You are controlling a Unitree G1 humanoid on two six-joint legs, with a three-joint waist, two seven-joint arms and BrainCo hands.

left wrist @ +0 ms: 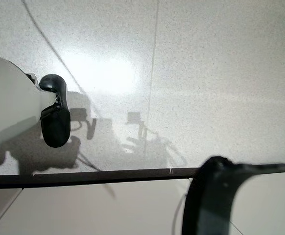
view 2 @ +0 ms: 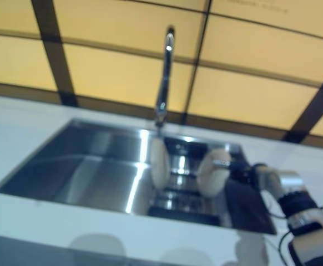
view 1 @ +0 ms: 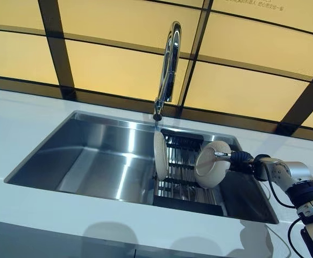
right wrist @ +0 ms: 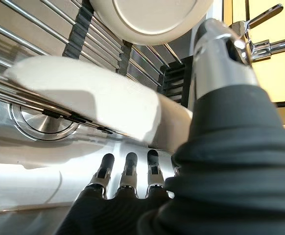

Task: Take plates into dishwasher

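White tabletop (view 1: 22, 209) runs across the near edge of the head views and surrounds a stainless-steel sink (view 1: 92, 161) set into it. Behind the sink, a chrome faucet (view 1: 167, 70) rises from the back rim and arches forward over the basin, in front of a wall of yellow panels (view 1: 113, 70) divided by dark bars. A dark dish rack (view 1: 186, 172) with metal rods occupies the right-hand part of the basin.

Two cream plates are at the rack. The standing plate (view 1: 160, 156) rests on edge at the rack's left side, roughly upright. The other plate (view 1: 212, 164), just to its right and apart from it, is tilted above the rods with its underside turned toward the camera.

The right robot hand (view 1: 237, 159) reaches in from the right over the sink's right rim and is open around the other plate: in the right wrist view the thumb (right wrist: 221, 54) lies over the plate's rim (right wrist: 88, 98) while the dark-tipped fingers (right wrist: 128, 169) curl beneath it, and the standing plate's round base (right wrist: 147, 17) shows beyond, above the rack rods.

The left robot hand appears in no view as a hand with readable fingers; the left wrist view faces a pale speckled floor (left wrist: 206, 73).
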